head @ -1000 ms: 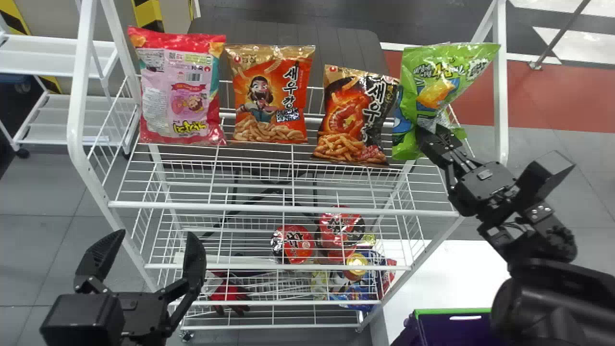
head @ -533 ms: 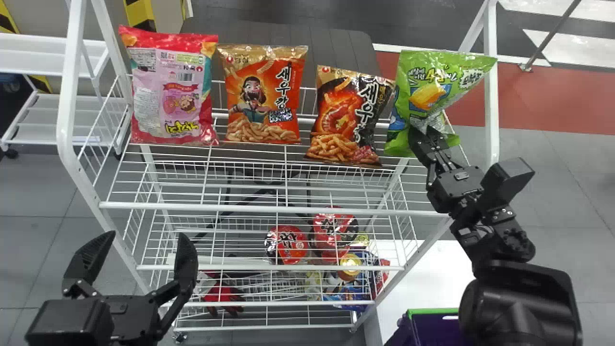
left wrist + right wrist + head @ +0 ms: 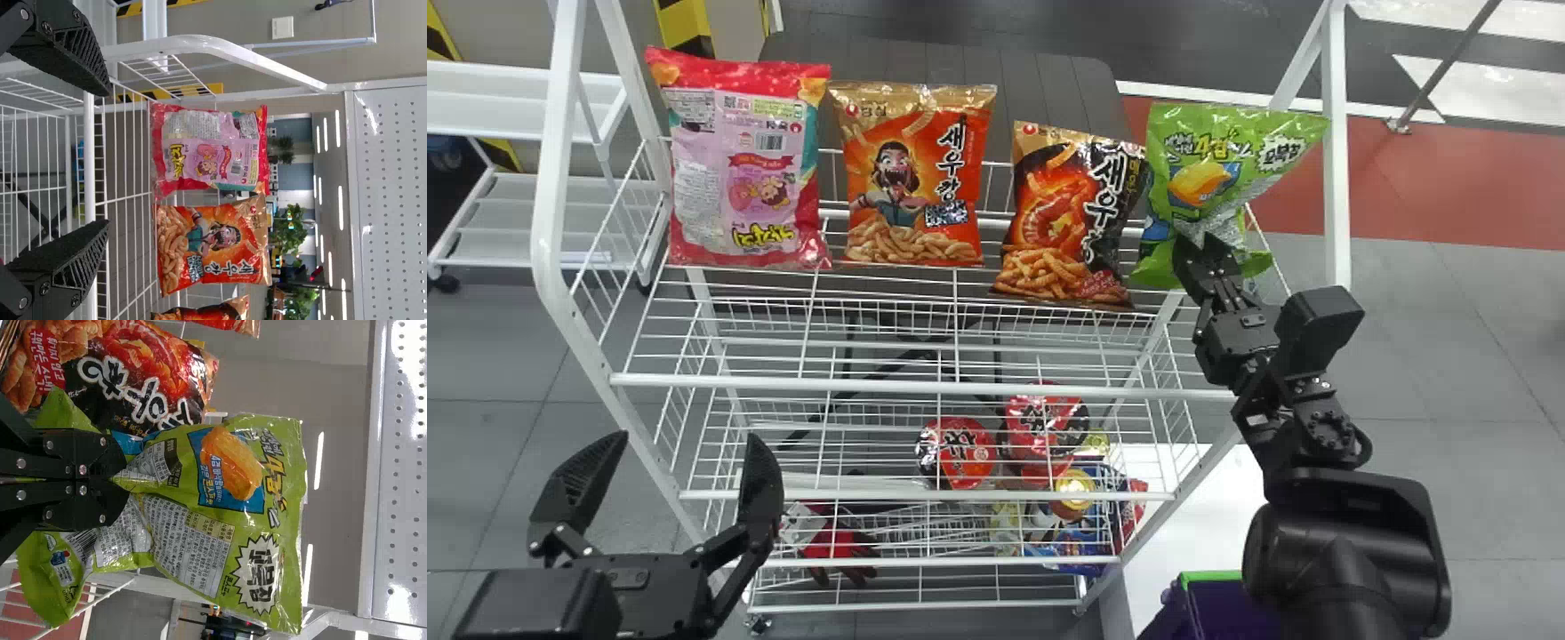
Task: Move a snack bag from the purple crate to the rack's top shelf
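Green snack bag (image 3: pixel 1200 182), its long axis near upright, rises above the right jaws, pinched shut on its lower part, at the right end of the top shelf (image 3: pixel 951 386).

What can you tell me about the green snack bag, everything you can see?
The green snack bag looks like shiny, crinkly film, with a golden snack pictured on blue, a white starburst and pale panels of small print. It seems sealed and puffed at the top, and creased lower down, where the robot's right tool pinches it. Roughly upright, its top leaning right, it is at the right end of the rack's top shelf, beside the black-and-orange bag. Whether it rests on the wires, I can't tell.
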Tool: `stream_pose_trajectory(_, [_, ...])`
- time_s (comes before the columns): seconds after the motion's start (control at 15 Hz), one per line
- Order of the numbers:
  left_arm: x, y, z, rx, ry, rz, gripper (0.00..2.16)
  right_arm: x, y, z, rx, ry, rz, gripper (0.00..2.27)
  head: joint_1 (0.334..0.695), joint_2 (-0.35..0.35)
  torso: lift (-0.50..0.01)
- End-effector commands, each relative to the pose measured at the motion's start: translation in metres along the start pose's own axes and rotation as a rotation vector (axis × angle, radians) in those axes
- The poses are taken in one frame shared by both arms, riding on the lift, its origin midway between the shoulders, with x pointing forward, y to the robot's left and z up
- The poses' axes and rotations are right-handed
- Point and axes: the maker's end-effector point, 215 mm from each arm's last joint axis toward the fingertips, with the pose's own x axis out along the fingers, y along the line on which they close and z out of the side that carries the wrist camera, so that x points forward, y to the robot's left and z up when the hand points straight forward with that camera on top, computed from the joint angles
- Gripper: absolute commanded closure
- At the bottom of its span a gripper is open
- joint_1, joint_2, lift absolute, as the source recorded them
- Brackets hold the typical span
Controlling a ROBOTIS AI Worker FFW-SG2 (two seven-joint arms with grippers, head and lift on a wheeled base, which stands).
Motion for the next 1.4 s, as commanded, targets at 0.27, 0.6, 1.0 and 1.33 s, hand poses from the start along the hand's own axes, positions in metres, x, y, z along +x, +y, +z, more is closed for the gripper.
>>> stream_pose_trajectory(0.27, [0.001,0.0,-0.003,0.0,0.004,-0.001,0.14,0.006,-0.004,-0.014,-0.006,0.023,-0.036,1.58,0.695,-0.165,0.001])
stream_pose_trajectory(0.6, [0.001,0.001,-0.004,0.002,0.006,0.001,0.14,0.011,-0.007,-0.024,0.008,0.054,-0.058,1.52,0.695,-0.17,0.001])
stream_pose_trajectory(1.0, [0.001,0.003,-0.006,0.002,0.006,0.004,0.14,0.018,0.001,-0.03,0.02,0.069,-0.052,1.34,0.695,-0.156,0.001])
stream_pose_trajectory(1.33, [0.002,0.004,-0.003,-0.002,0.001,0.006,0.14,0.022,0.002,-0.038,0.015,0.087,-0.055,0.94,0.695,-0.153,0.001])
